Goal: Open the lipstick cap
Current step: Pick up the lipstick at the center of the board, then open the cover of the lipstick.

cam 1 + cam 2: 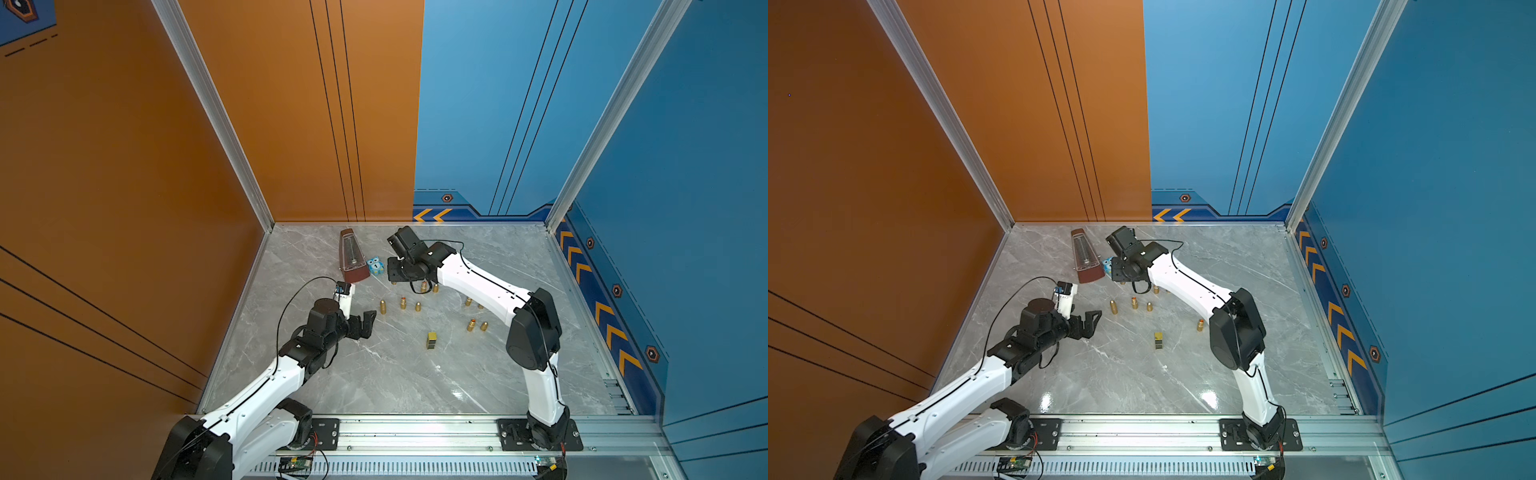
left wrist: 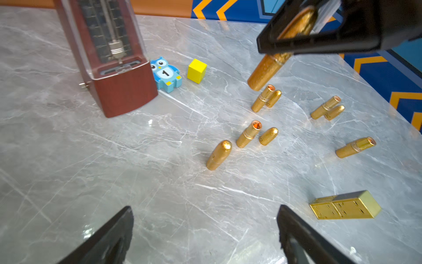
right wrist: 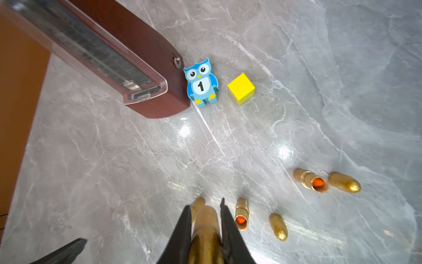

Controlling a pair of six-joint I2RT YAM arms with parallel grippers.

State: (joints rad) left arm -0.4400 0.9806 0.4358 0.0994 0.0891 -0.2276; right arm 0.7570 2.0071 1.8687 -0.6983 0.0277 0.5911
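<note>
Right gripper (image 3: 205, 206) clenched on a gold glitter lipstick (image 2: 267, 70) over the far middle of the grey marble table (image 1: 374, 374).

The left wrist view shows the tube tilted, flat end down, its upper end pinched between black jaws above uncapped lipsticks (image 2: 247, 134) and bullet-shaped caps (image 2: 269, 136). In both top views the grasp is too small to make out. Only the wrist views show a yellow cube (image 3: 241, 88) right of the blue owl block (image 1: 375, 266), beside the wooden metronome (image 1: 353, 257). The right arm reaches far and leftward, elbow raised. The left gripper (image 1: 365, 322) hovers at the left, jaws spread, empty.
</note>
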